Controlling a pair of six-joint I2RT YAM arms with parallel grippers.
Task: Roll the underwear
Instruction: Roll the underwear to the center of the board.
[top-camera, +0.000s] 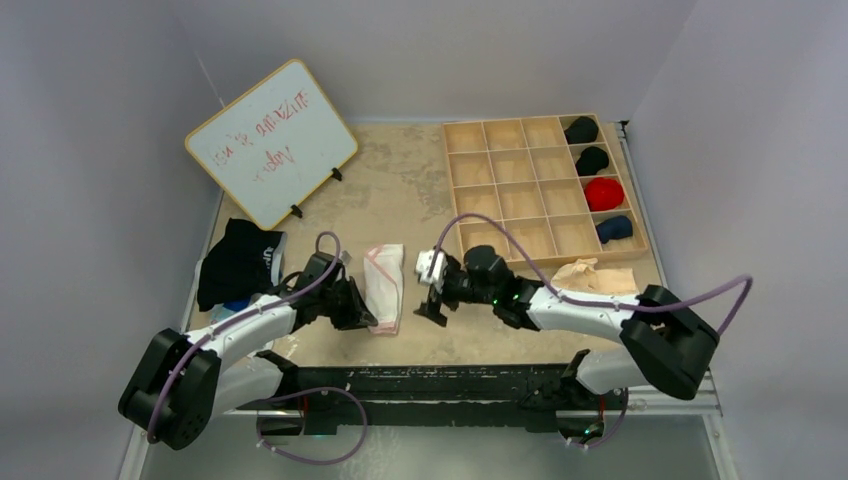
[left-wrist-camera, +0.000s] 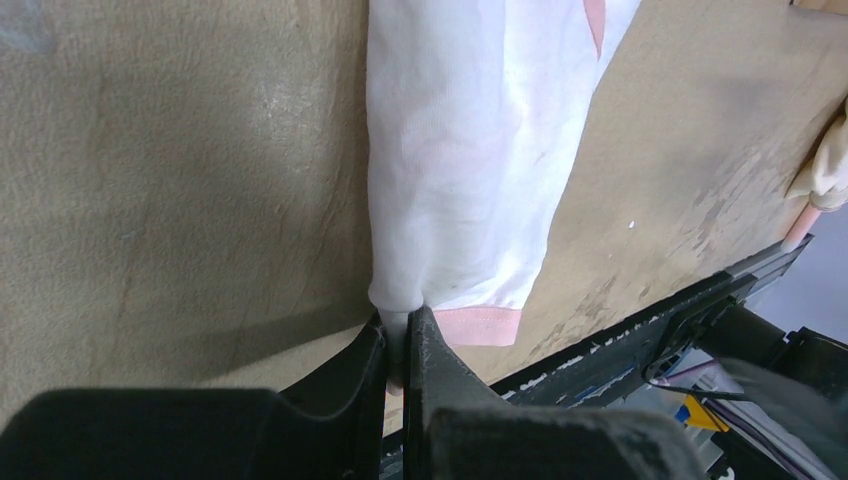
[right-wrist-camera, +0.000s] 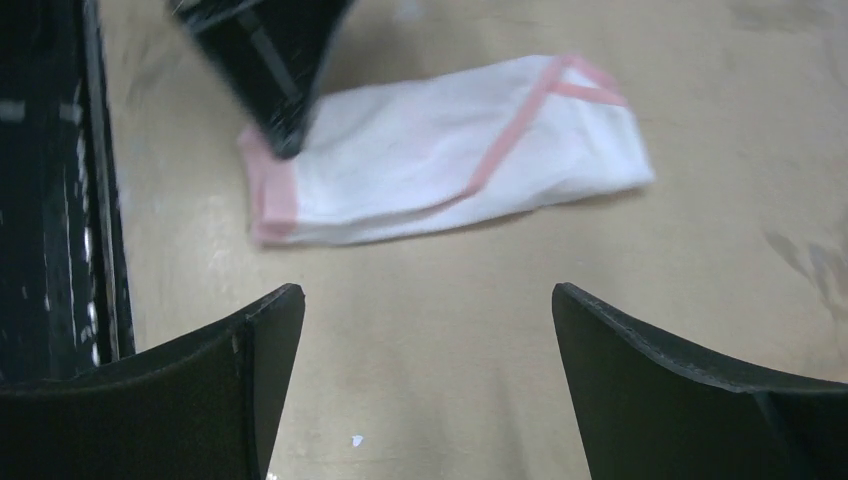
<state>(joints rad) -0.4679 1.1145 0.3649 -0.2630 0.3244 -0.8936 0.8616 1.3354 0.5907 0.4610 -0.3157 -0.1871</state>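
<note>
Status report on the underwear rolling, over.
Left gripper shut on white underwear, near hem. Right gripper open, beside it. Folded flat, not rolled. Nothing blocking.

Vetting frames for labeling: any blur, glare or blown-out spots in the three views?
Top external: evenly lit, sharp. Left wrist: underwear nearly blown out white, left gripper dark and soft up close. Right wrist: slight smear overall, worst at the left edge; right gripper only a dark silhouette.
</note>
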